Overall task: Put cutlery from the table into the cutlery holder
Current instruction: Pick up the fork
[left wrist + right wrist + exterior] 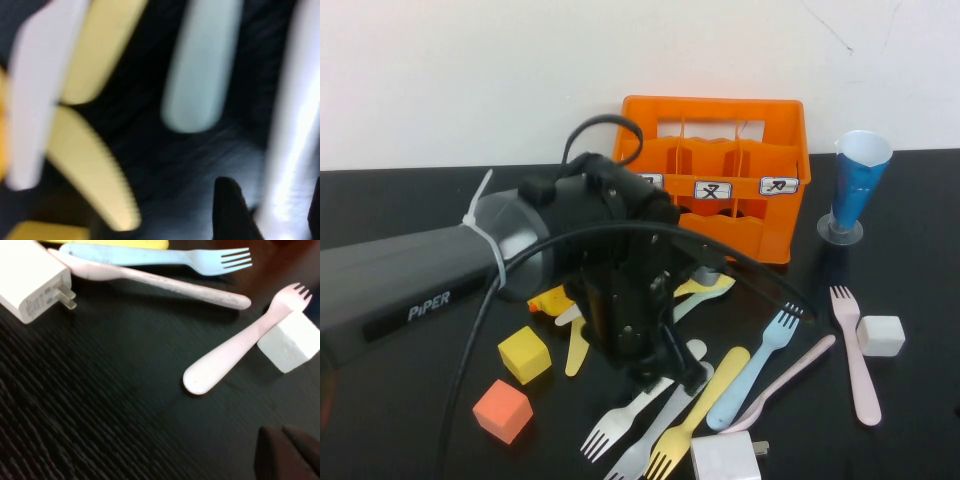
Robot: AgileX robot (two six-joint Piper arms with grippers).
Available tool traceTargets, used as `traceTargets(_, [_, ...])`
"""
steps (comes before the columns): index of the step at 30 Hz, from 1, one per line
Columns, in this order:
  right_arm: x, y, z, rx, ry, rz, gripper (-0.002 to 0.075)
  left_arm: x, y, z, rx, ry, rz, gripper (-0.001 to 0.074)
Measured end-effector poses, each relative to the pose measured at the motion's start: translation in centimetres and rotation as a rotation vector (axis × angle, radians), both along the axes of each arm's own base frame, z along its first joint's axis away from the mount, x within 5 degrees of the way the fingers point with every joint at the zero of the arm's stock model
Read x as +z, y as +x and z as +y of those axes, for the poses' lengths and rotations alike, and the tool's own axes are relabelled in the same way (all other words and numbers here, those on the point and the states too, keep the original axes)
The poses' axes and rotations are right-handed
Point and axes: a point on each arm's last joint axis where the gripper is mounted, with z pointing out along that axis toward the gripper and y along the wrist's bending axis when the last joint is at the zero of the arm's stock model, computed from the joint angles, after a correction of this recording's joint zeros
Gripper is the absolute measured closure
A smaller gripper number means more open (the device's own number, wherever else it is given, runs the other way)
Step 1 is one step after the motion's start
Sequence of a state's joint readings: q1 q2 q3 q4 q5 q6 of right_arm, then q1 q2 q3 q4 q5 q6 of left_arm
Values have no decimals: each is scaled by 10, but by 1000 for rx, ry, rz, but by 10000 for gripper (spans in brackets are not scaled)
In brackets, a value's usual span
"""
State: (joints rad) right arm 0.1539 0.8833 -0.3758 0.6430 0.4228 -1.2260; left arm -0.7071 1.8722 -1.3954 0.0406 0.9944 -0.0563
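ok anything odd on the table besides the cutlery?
Yes: a white plug adapter lies by the cutlery, and a yellow duck toy sits beside the left gripper, which is low over the pile. Right gripper is above bare table.

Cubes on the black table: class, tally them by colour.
Yellow cube-shaped block: 1
Orange cube-shaped block: 1
White cube-shaped block: 1
Total: 3
The left gripper hangs open, low over the pastel plastic cutlery. The right gripper hovers above the matte black table near the pink plastic fork.
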Motion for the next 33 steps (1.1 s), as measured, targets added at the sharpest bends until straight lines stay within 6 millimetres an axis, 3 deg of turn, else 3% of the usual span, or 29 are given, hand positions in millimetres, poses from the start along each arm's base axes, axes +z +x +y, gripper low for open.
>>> traceTargets(8, [0, 0, 1, -1, 12, 1, 729, -1, -6, -8, -52, -67, 86, 424])
traceTargets(29, [1, 0, 1, 9, 13, -6, 729, -30, 5, -10, -81, -19, 40, 425])
traceTargets(33, [1, 0, 1, 13, 11, -8, 729, -31, 5, -11, -78, -18, 39, 460])
